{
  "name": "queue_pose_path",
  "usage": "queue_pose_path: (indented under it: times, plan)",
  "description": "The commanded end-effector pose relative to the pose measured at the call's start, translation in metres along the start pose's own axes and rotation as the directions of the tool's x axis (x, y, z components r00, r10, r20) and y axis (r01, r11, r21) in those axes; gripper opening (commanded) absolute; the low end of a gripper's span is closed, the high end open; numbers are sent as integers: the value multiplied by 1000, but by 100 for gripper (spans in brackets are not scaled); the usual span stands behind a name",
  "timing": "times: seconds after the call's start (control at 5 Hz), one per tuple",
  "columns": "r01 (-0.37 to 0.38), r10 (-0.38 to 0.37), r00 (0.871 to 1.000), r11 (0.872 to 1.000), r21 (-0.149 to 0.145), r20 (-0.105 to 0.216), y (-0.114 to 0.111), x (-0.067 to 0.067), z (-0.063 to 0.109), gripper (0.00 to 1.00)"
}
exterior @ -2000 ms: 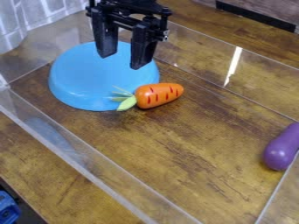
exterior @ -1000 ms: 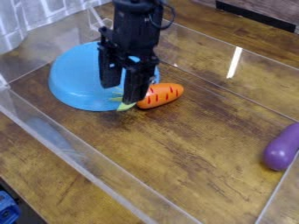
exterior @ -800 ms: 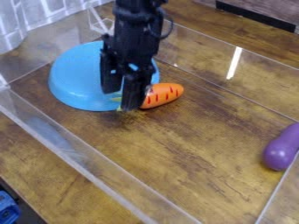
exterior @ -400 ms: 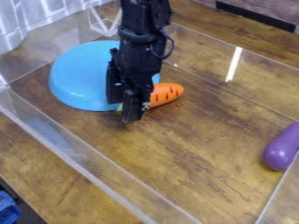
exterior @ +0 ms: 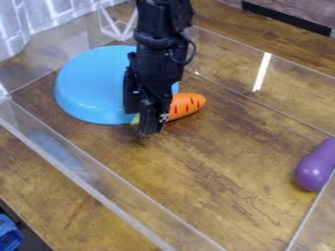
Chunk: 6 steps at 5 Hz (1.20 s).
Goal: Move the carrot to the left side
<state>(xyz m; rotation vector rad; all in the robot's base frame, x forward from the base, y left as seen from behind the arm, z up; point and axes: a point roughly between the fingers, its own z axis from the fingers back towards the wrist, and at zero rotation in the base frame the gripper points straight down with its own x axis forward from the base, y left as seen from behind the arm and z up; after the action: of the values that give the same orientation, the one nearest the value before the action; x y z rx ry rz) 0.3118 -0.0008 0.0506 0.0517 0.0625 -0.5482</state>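
Observation:
The small orange carrot [exterior: 187,103] lies on the wooden table just right of the blue plate [exterior: 89,80], its leafy end hidden behind my gripper. My black gripper [exterior: 144,116] has come straight down over the carrot's left end, with its fingertips at table level. One dark finger [exterior: 153,113] stands in front of the carrot's left end. The jaws stand only a little apart, and I cannot tell whether they pinch the carrot or merely straddle it.
A purple eggplant-like toy [exterior: 314,165] lies at the right edge. A clear plastic wall [exterior: 92,172] rims the work area along the left and front. A blue object [exterior: 7,231] sits outside it at the bottom left.
The gripper came down from above the blue plate and shifted right onto the carrot's leafy end. Its fingers drew closer together. The carrot stayed in place.

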Motion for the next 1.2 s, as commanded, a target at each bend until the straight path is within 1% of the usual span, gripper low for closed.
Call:
queue_pose_path:
  times: [0.0, 0.2, 1.0]
  plan:
    - [-19, 17, 998, 999, 32, 65, 15, 8, 11, 100]
    - [-22, 19, 997, 999, 35, 74, 18, 9, 8, 0]
    - [-36, 30, 993, 998, 47, 116, 31, 14, 4, 0]
